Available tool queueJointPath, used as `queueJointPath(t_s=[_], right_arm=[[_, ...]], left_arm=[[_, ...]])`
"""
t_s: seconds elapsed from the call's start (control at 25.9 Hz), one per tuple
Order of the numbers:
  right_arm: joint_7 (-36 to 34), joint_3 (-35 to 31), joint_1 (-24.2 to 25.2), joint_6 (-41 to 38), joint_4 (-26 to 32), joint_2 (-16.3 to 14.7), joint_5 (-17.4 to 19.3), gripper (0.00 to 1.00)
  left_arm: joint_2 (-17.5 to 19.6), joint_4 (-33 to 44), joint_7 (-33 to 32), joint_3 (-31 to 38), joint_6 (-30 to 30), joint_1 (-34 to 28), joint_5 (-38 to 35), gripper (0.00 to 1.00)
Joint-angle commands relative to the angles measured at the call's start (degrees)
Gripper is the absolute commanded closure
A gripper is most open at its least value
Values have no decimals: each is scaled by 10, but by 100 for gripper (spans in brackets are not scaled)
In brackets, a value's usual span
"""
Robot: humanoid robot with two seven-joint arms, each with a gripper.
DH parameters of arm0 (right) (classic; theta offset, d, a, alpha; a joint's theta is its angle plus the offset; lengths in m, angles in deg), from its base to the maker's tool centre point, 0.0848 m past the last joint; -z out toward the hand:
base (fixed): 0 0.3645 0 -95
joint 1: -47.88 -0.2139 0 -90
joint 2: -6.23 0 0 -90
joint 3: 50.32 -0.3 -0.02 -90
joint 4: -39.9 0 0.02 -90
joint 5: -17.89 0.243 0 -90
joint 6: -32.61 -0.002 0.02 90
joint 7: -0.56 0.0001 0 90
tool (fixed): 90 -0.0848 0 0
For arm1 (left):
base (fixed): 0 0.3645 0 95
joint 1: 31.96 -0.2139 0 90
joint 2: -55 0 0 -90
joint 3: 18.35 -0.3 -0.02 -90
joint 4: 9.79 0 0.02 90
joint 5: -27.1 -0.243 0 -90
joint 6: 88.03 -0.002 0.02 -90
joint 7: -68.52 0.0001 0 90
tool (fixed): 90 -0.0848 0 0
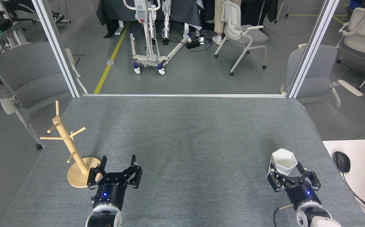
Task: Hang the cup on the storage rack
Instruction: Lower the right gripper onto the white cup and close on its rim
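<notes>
Scene: As the cup [283, 162] is standing upright at the tabletop's [185, 142] near right, the right gripper [293, 176] is reaching with fingers spread, touching nothing.
Left gripper [116, 168]: idling open beside the storage rack [72, 148].
Handling: likely rigid, light, breakable; grip the wall.

Rack [75, 151] standing on table [182, 132], near-left corner. My left gripper [118, 165] sitting just right of rack base. Cup [283, 161] standing on table near right edge, well apart from rack. My right gripper [287, 170] reaching cup's near side, fingers flanking it. Mouse [341, 161] lying right of cup, on neighbouring desk [359, 148].
</notes>
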Motion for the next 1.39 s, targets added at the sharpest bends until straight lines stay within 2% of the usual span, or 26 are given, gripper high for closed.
queueJointPath(t_s=[0.0, 0.19, 0.46, 0.81, 1.01, 1.35], right_arm=[[3, 0, 0, 0, -3, -1, 0, 0], [3, -1, -3, 0, -10, -2, 0, 0], [3, -3, -41, 2, -53, -3, -14, 0], [3, -4, -49, 3, -73, -4, -14, 0], [2, -3, -71, 3, -96, -6, -25, 0], [3, -3, -75, 3, -99, -9, -28, 0]], left_arm=[[-1, -3, 0, 0, 0, 0, 0, 1], [-1, -4, 0, 0, 0, 0, 0, 1], [-1, -5, 1, 0, 0, 0, 0, 1], [-2, -6, 0, 0, 1, 0, 0, 1], [-2, -14, 2, 0, 0, 2, 0, 1], [-2, -14, 2, 0, 1, 3, 0, 1]])
